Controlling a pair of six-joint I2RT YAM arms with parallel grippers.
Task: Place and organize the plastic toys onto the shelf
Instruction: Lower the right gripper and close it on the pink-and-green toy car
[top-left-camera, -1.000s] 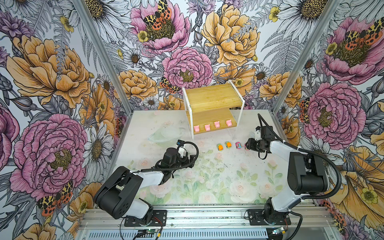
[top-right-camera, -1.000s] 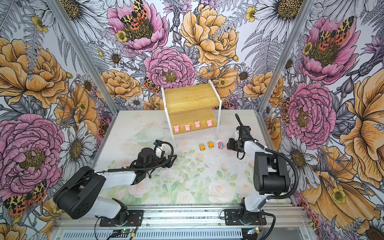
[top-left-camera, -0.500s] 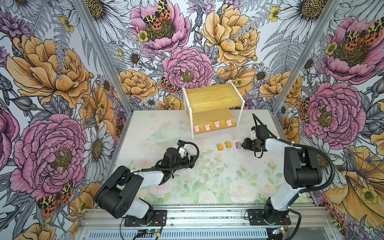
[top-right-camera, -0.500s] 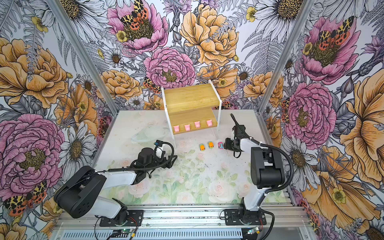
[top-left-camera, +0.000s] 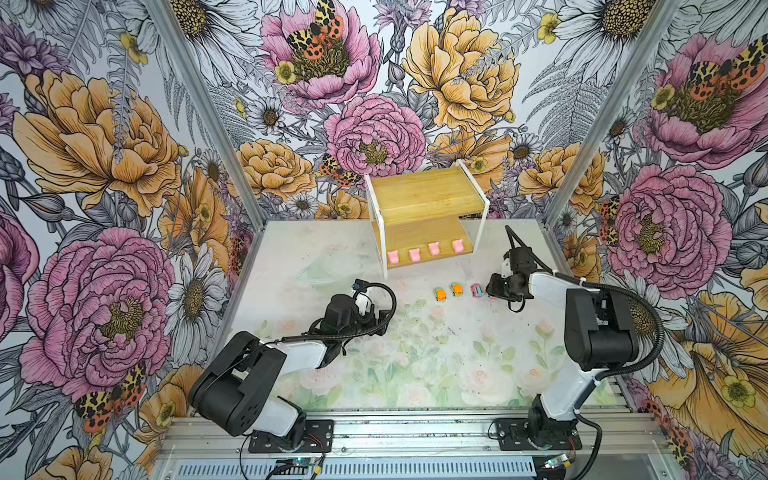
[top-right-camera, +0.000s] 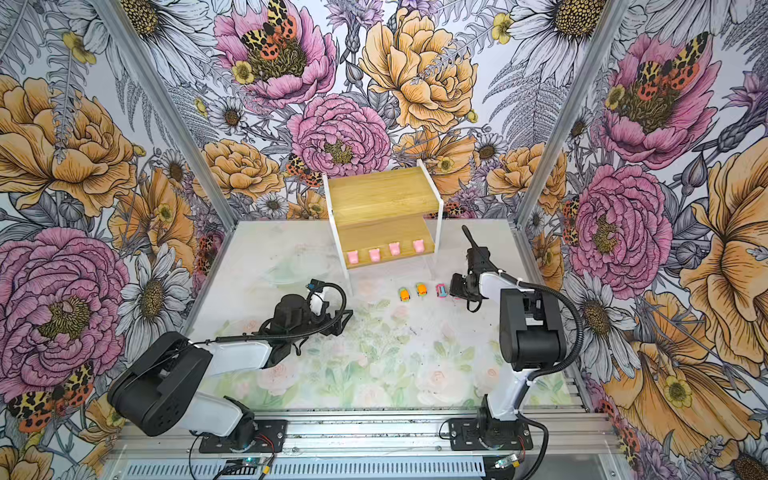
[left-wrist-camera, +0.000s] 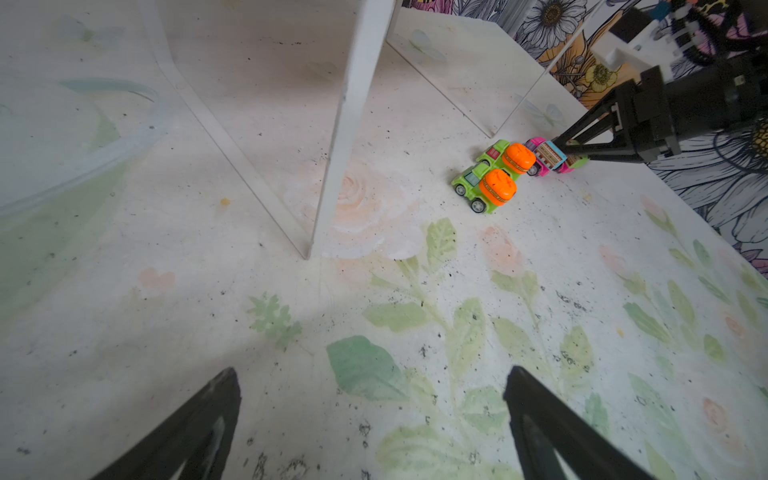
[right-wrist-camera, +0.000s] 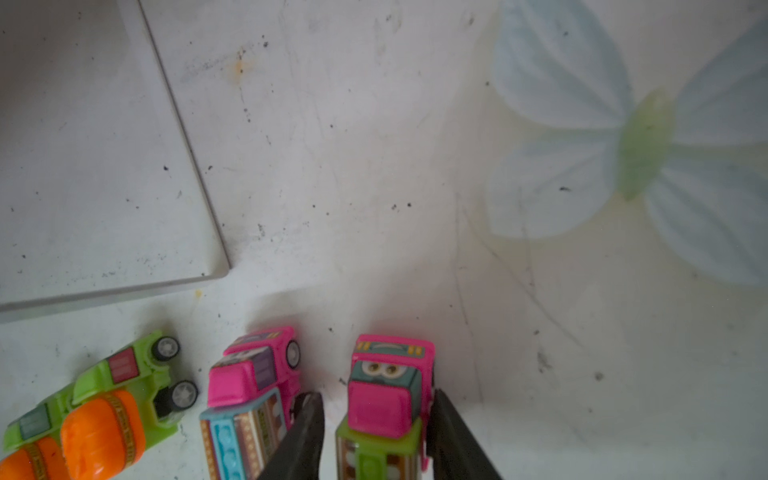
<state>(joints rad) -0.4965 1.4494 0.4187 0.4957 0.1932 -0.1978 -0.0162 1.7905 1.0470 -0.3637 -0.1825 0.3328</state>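
The shelf (top-left-camera: 428, 199) (top-right-camera: 382, 195) stands at the back of the mat, and several pale pink figures (top-left-camera: 434, 249) sit in a row on its lower board. On the mat in front lie two orange-and-green cars (top-left-camera: 440, 294) (right-wrist-camera: 120, 395) and a pink car with a blue part (top-left-camera: 476, 290) (right-wrist-camera: 253, 390). My right gripper (top-left-camera: 492, 291) (right-wrist-camera: 376, 399) is down on the mat, astride a pink car with a green part (right-wrist-camera: 390, 399). One finger is against it and a thin gap shows at the other. My left gripper (left-wrist-camera: 372, 386) (top-left-camera: 380, 322) rests low, open and empty.
A white shelf leg (left-wrist-camera: 353, 124) stands between my left gripper and the cars. The corner of a clear sheet (right-wrist-camera: 104, 208) lies under the shelf beside the cars. A clear curved piece (top-left-camera: 328, 270) lies left of the shelf. The floral wall is close behind my right arm.
My right gripper has slid left to the end of the car row, and its jaws have narrowed around the last pink car. The left arm has not moved.
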